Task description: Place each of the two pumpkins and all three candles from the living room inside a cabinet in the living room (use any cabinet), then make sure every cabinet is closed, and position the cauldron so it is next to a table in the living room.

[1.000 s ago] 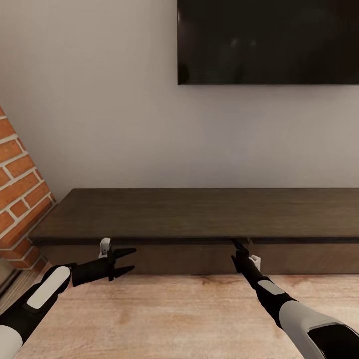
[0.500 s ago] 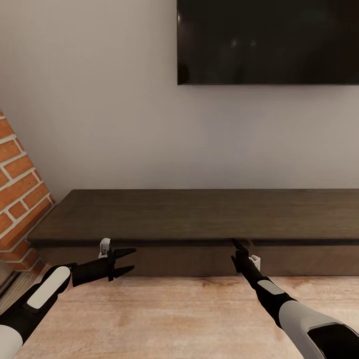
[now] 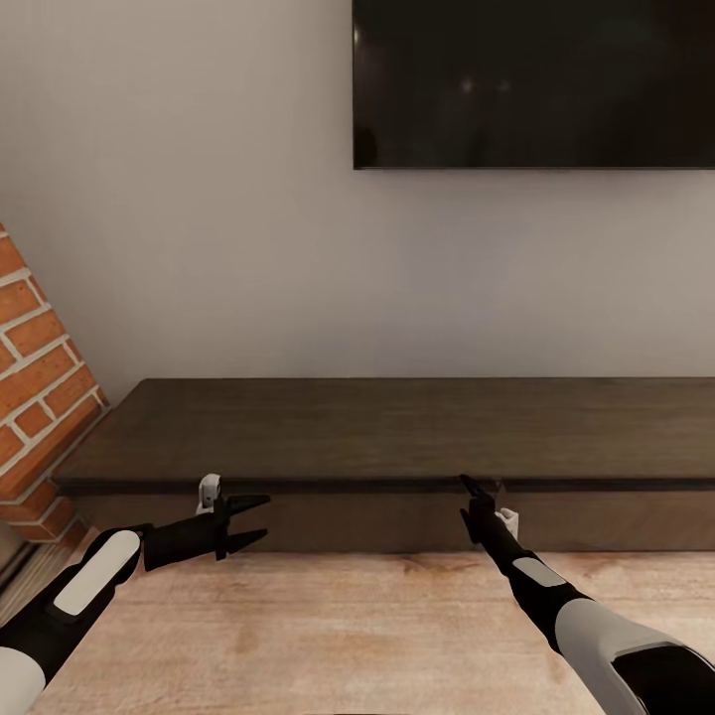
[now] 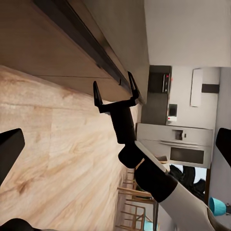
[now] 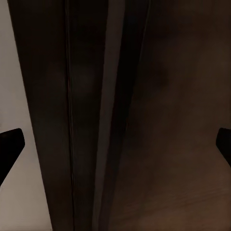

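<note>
The long dark brown cabinet runs along the wall, and its flat fronts look shut in the head view. My left gripper hangs open in front of its left part, a little off the front, holding nothing. My right gripper is open with its fingertips up at the top edge of the cabinet front, near a seam between two fronts. In the left wrist view the right gripper shows its two fingers spread against the cabinet. The right wrist view looks close at the cabinet front. The pumpkins, candles and cauldron are out of view.
A black television hangs on the wall above the cabinet. A slanted brick wall meets the cabinet's left end. Pale wooden floor lies under both arms. A far kitchen with a fridge lies beyond in the left wrist view.
The whole picture has shifted slightly, so the camera moved a little. Both arms and grippers keep the same poses at the cabinet.
</note>
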Available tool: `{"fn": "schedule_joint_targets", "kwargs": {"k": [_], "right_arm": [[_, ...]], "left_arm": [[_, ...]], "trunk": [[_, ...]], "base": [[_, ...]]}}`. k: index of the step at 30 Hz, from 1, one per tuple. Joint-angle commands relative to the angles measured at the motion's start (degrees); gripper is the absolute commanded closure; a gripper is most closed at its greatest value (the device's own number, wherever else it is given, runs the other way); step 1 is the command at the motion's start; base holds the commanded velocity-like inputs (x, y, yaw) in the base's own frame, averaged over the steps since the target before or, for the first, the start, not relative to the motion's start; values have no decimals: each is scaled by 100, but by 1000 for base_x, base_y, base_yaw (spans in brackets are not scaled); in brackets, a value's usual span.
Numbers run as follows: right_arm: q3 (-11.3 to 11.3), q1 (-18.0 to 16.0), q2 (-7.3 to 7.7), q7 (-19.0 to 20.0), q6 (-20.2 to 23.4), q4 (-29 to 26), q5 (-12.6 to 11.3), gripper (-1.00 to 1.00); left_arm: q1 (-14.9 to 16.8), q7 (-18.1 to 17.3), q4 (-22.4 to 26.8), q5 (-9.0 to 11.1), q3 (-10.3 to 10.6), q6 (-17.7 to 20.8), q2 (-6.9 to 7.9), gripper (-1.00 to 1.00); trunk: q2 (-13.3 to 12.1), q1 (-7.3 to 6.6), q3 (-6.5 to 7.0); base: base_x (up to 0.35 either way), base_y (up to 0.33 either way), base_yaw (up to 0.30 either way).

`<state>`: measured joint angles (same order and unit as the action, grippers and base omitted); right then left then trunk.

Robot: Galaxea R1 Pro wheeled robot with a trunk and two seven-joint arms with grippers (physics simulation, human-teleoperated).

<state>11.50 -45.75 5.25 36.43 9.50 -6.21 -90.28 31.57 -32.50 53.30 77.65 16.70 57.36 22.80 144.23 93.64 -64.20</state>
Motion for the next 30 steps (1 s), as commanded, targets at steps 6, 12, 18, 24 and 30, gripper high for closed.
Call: {"fn": "schedule_joint_targets", "kwargs": {"k": [6,12,18,24,30], "right_arm": [[36,-4,3,17,34,5,-60,-100],[37,-4,3,14,34,5,-60,-100],[37,-4,3,13,34,6,-60,-100],[37,-4,3,13,34,6,-60,100],[37,-4,4,13,34,6,-60,100]], "left_arm": [[3,-37,-4,-11,13,3,5,-100],[1,-37,-4,-12,14,3,5,-100],[5,-37,-4,-10,15,3,5,-100],[5,-37,-4,-6,15,3,5,-100],[3,-37,-4,-5,12,3,5,-100]], "trunk": [[2,-1,-5],[2,-1,-5],[2,-1,-5],[2,-1,-5],[2,-1,-5]], "base": [[0,0,0],[29,0,0],[20,0,0],[1,0,0],[0,0,0]]}}
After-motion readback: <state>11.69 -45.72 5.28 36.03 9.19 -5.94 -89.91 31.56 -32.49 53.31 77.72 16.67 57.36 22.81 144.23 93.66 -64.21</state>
